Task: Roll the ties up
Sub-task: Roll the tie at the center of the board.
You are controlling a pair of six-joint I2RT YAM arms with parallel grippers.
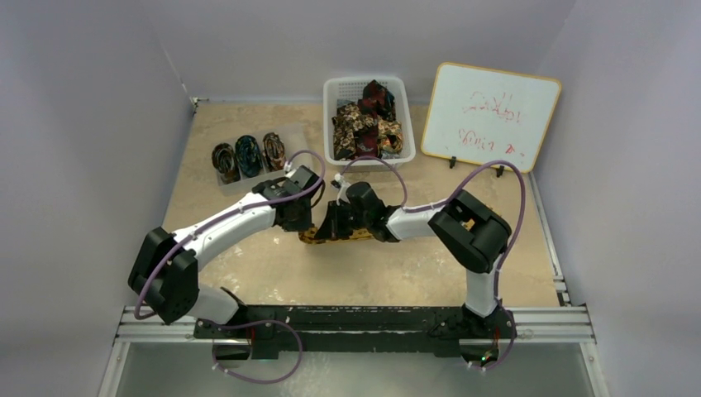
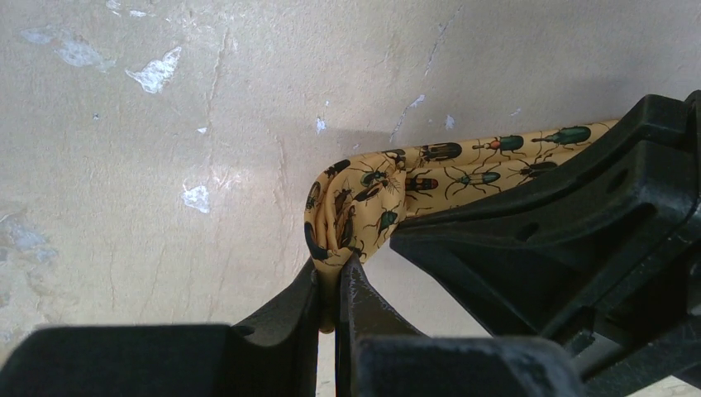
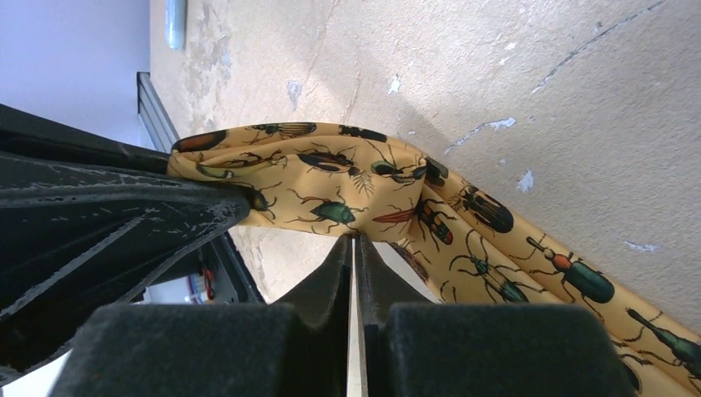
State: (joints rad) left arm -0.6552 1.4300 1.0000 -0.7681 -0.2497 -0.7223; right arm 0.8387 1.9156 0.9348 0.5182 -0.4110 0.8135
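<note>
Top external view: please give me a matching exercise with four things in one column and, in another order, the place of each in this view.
Things:
1. yellow beetle tie
2. white basket
3. whiteboard
4. three rolled ties

Places:
A. back right
B. centre
C. back left
D. back middle

Pairs: 1-B, 2-D, 3-A, 4-C
</note>
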